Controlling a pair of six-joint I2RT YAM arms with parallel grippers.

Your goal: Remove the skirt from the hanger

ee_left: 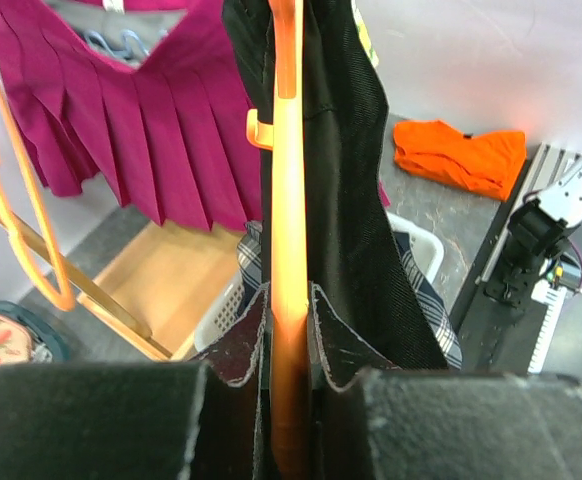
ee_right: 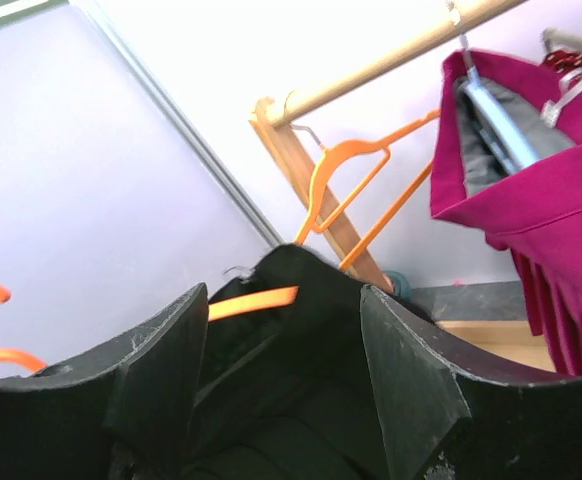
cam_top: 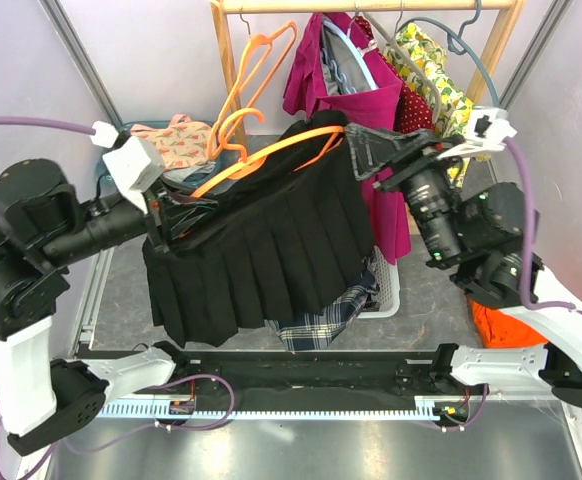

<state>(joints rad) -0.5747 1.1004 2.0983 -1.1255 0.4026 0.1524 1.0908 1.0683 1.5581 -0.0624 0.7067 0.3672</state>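
Task not done yet, prob. under halfway. The black skirt (cam_top: 261, 250) is on the orange hanger (cam_top: 271, 152). Both are held in the air across the centre of the top view, well below the wooden rail (cam_top: 371, 5) at the top edge, w/ the hem drooping toward lower left. The waistband runs along the hanger bar. In the left wrist view the cloth hugs both sides of the bar, so neither end looks slipped off.

Left to do, as I judge it: free the waistband at one end, slide the skirt off the bar, then set it down, maybe in the white basket (cam_top: 391, 290) lower right of centre.

Left pincer (cam_top: 176, 215): closed tight on the hanger's left end, skirt cloth caught alongside. The pads meet the orange bar at bottom centre of its wrist view. It works as the anchor.

Right pincer (cam_top: 363, 150): just right of centre, upper half of the top view, at the hanger's other end. Its fingers (ee_right: 161, 370) are spread wide, w/ the waistband corner btwn them and a bit of orange bar behind. No clamp visible; can't tell if a pad brushes the cloth.
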